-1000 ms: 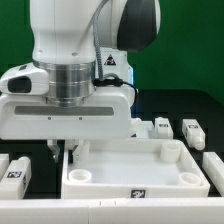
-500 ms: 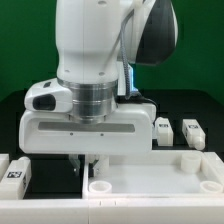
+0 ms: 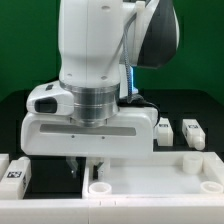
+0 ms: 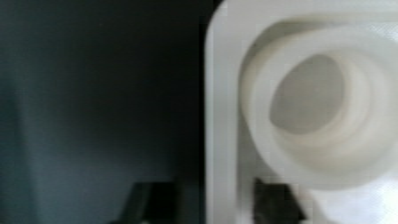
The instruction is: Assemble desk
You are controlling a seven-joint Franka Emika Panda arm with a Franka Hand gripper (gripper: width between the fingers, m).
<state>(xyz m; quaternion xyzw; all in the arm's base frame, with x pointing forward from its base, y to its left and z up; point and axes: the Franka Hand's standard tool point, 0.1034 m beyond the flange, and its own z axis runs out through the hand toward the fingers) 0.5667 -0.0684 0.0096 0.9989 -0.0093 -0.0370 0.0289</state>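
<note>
The gripper [image 4: 214, 205] is opening to let go of the rim [image 4: 224, 100] of the desk's tabletop [image 4: 356, 30]. In the wrist view one dark fingertip [image 4: 157, 205] sits outside the white wall and the other inside it. Right beside this stretch of rim, inside the tabletop, is a round corner socket [image 4: 329, 100], blurred because it is so close.

In the exterior view the gripper [image 3: 85, 168] points straight down from the broad white hand of the arm [image 3: 95, 60], which fills most of the picture. It meets the tabletop [image 3: 150, 185] at the corner toward the exterior view's left, next to the same socket [image 3: 100, 187]. The tabletop lies flat on the dark table [image 3: 10, 125] with its rimmed side up and ends at the white bar along the bottom of the picture, and runs out of the picture at the exterior view's right.

Beyond it, toward the exterior view's right, a short white leg [image 3: 163, 128] and a second leg [image 3: 190, 132] stand near each other, apart from the tabletop. At the exterior view's left edge, apart from the tabletop, lies a white tagged block [image 3: 12, 172]
</note>
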